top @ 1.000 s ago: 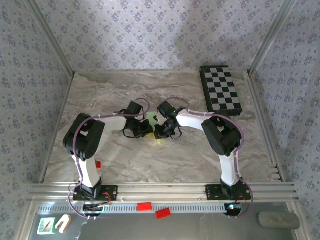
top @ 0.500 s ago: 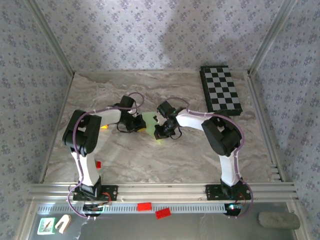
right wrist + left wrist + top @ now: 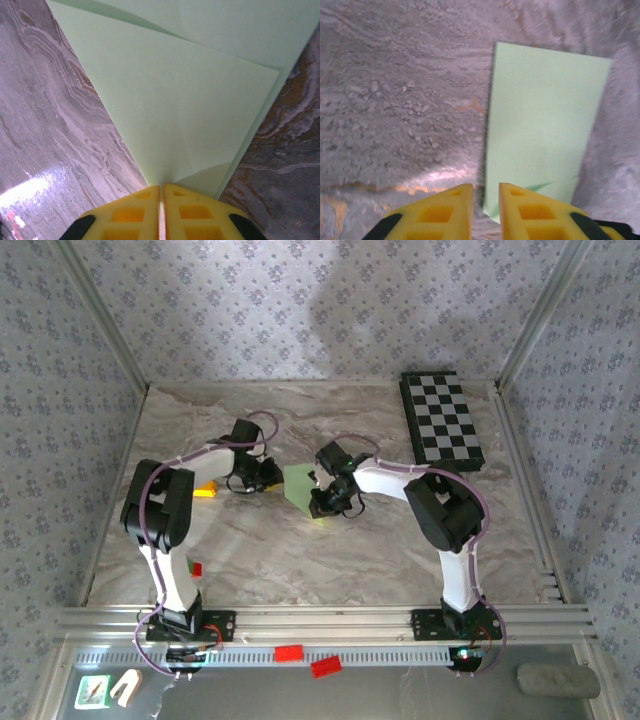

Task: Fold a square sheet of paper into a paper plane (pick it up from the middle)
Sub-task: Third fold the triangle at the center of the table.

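One square sheet of paper point(image 3: 298, 483), creased to a point, lies mid-bench point(image 3: 400, 550). Two claws attend it. The right claw point(image 3: 161, 188), at the sheet's 5 o'clock, is pinched almost shut on its pointed corner, probably to anchor it. The left claw point(image 3: 486, 187), at 9 o'clock, stands slightly parted and empty beside the edge, likely placed to take it. One checkered board point(image 3: 442, 420) sits at 1 o'clock.

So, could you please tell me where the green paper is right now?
In the top view the green paper lies mid-table between the left claw and the right claw, well left of the checkered board.
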